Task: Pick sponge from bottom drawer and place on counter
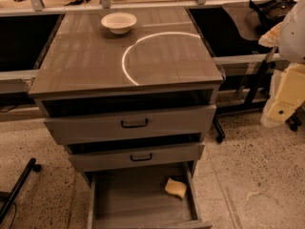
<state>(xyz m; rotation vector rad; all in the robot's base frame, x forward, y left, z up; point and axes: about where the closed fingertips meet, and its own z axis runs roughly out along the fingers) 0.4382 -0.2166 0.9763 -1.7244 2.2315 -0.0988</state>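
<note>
The pale-yellow sponge (176,188) lies on the floor of the open bottom drawer (128,199), near its right wall. The counter (95,56) is the glossy wood-grain cabinet top with a white arc across it. My gripper (282,108) hangs at the right edge of the view, beside the cabinet and higher than the counter top, well above and to the right of the sponge. It holds nothing that I can see.
A cream bowl (118,22) stands at the back of the counter. Two drawers with black bar handles (134,123) sit slightly pulled out above the bottom drawer. A black chair base (19,185) is on the floor at the left, with desks behind.
</note>
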